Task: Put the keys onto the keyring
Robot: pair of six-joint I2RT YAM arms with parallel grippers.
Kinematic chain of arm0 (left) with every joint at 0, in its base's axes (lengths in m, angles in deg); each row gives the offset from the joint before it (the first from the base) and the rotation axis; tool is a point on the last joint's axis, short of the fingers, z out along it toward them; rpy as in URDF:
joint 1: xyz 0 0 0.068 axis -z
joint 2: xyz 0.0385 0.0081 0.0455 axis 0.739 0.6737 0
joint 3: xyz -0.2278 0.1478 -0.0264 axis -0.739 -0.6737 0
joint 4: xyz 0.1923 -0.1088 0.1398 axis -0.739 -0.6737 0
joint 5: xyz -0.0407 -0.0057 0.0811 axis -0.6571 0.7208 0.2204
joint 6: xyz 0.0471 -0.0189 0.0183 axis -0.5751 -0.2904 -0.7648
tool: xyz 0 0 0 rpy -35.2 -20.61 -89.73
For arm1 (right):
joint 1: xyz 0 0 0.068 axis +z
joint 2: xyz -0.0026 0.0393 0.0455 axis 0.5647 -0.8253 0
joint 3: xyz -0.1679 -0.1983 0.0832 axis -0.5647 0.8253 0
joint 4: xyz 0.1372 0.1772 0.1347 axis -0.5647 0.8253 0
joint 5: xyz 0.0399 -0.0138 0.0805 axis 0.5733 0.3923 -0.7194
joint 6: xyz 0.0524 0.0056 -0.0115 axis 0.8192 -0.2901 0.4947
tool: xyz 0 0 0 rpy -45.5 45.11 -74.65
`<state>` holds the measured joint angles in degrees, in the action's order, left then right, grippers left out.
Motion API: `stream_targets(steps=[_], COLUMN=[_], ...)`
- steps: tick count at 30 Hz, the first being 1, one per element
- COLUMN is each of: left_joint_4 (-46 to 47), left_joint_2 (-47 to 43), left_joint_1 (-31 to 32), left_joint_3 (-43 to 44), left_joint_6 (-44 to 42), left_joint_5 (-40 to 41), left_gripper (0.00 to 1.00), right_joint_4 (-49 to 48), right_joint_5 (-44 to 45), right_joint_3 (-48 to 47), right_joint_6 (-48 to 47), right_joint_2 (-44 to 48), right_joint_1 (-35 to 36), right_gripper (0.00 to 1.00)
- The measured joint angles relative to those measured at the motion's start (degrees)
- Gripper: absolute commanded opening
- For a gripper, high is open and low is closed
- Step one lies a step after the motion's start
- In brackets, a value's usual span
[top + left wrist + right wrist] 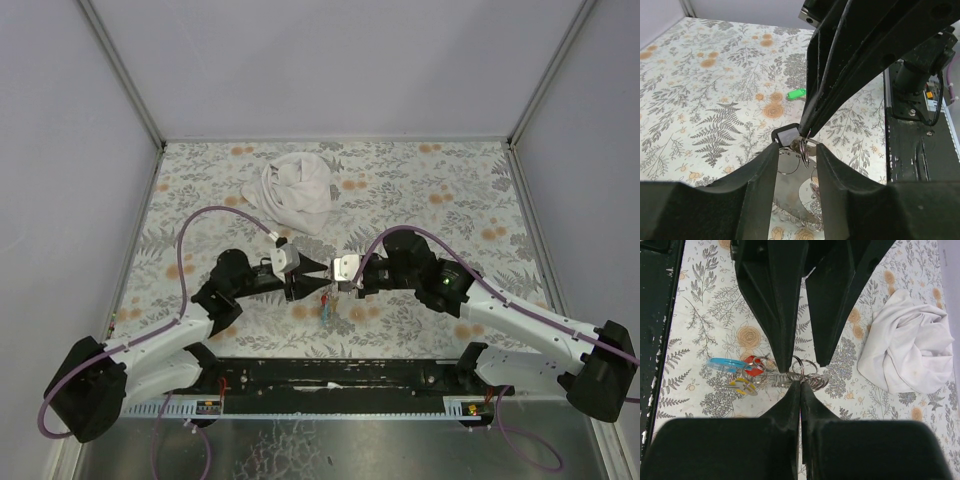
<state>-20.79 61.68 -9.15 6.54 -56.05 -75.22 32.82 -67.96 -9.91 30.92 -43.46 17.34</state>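
My right gripper (800, 385) is pinched tight on the keyring (806, 369), with the red and yellow keys (754, 368) hanging off it. My left gripper (797, 148) is spread, 1 finger either side of the rings. The green key (796, 93) lies apart on the table (710, 100).

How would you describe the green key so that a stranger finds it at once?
Start from the flower-printed table in the left wrist view. Beyond the spot where the two arms' jaws meet, just past a large orange flower print, lies the green key. It lies alone, while the red key and yellow key cluster at the keyring.
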Motion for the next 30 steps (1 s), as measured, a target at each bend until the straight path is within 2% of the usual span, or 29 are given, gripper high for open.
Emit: stream_targets(steps=[10, 22, 30], left_joint_4=[-1.68, -1.81, 6.08], left_joint_2=[2.29, 2.64, 2.43], left_joint_1=[0.00, -0.09, 0.13], left_joint_3=[1.79, 2.32, -1.68], left_joint_6=[-1.53, -0.50, 10.16], left_joint_5=[-4.50, -4.00, 2.32], left_gripper=[0.00, 0.00, 0.00], right_joint_4=[0.26, 0.98, -4.52], right_joint_5=[-0.26, 0.17, 0.37], right_joint_3=[-0.09, 0.02, 3.30], right_joint_6=[0.02, 0.24, 2.23], right_joint_2=[0.00, 1.11, 2.12], right_joint_1=[0.04, 0.31, 0.31], right_gripper=[0.00, 0.00, 0.00])
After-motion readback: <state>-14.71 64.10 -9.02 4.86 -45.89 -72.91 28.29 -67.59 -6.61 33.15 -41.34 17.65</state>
